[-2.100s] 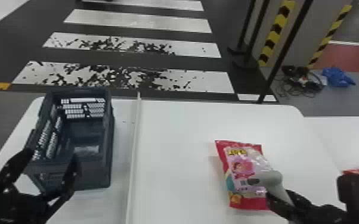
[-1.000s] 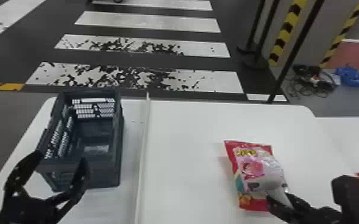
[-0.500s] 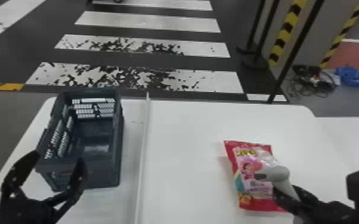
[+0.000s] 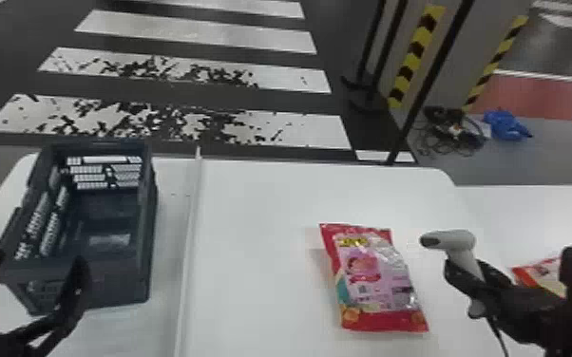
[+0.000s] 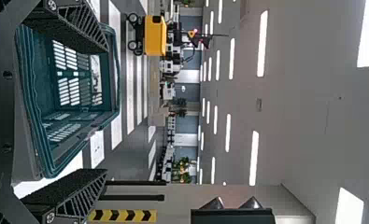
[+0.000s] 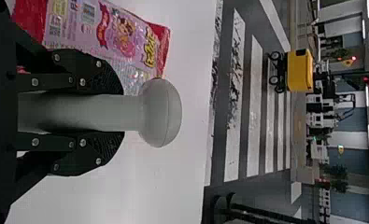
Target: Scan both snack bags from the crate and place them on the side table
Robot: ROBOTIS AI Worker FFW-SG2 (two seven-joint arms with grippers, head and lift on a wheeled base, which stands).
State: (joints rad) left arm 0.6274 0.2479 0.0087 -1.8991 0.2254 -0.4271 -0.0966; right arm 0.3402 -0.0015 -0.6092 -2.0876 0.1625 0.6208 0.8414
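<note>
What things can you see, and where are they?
crate: one, dark blue-grey, left side of main table
snack bag: one, red and pink, right side of main table
other snack bag: one, mostly red, side table
scanner: one, grey, in right gripper
main table, side table: two, white, side by side
strip: one, white, beside crate
cables: several, black, floor
blue bundle: one, floor
left gripper, right gripper: two, black, at crate and scanner

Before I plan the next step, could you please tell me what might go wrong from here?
The cord hanging from the scanner in the right claw might catch the nearby snack bag. That bag's shiny, creased wrapper could spoil a reading. The left claw, open by the crate, might bump it.
</note>
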